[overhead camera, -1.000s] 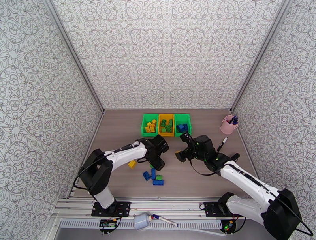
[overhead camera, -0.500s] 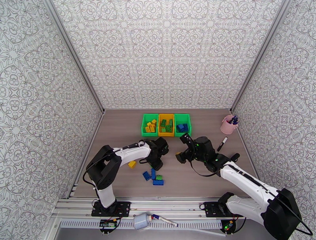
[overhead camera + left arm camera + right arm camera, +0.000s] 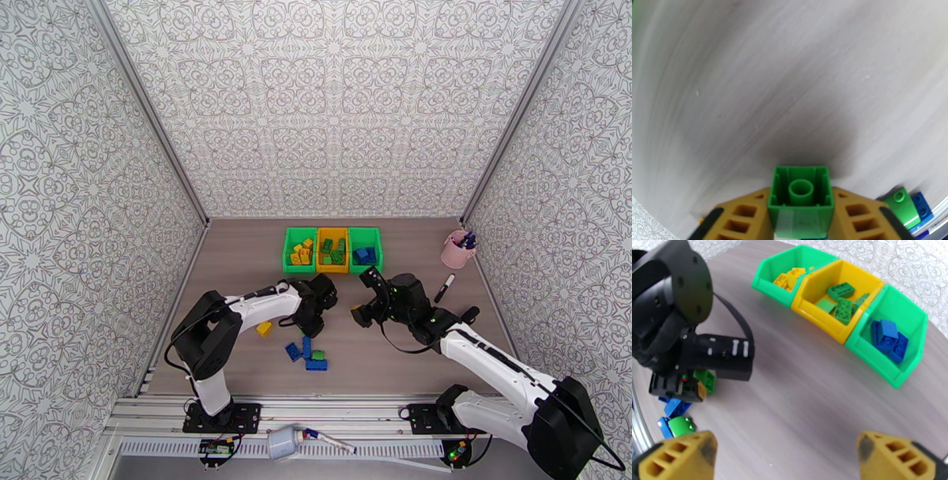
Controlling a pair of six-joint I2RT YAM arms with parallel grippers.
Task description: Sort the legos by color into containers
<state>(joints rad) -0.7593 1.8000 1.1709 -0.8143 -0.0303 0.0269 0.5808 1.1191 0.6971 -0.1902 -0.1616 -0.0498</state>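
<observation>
Left tool (image 3: pixel 801 211) is seen clamped on a green brick (image 3: pixel 801 193), which is gripped between the 2 yellow fingers (image 3: pixel 744 217) with its hollow underside turned toward the wrist camera. Whether the brick is lifted off the counter (image 3: pixel 790 79) cannot be told; a dark shadow is cast on the wood just beyond it.

Right tool (image 3: pixel 786 459) is held wide open, with nothing between its fingers, above bare counter in front of the containers (image 3: pixel 829 330) and just to the right of the left tool.

The 3 containers are joined in a row toward the far side of the counter. Yellow bricks (image 3: pixel 788 277) are piled in the left green bin (image 3: pixel 764 279), green bricks (image 3: pixel 841 299) are laid in the middle yellow bin (image 3: pixel 817 283), and blue bricks (image 3: pixel 888 338) are gathered in the right green bin (image 3: pixel 908 315).

A loose yellow brick (image 3: pixel 264 328) is left on the counter beside the left arm, and a small cluster of blue and green bricks (image 3: pixel 308 354) is scattered just nearer than the left tool. A pink cup (image 3: pixel 456 251) of pens is stood at the right edge, with a marker pen (image 3: pixel 444 288) laid near it.
</observation>
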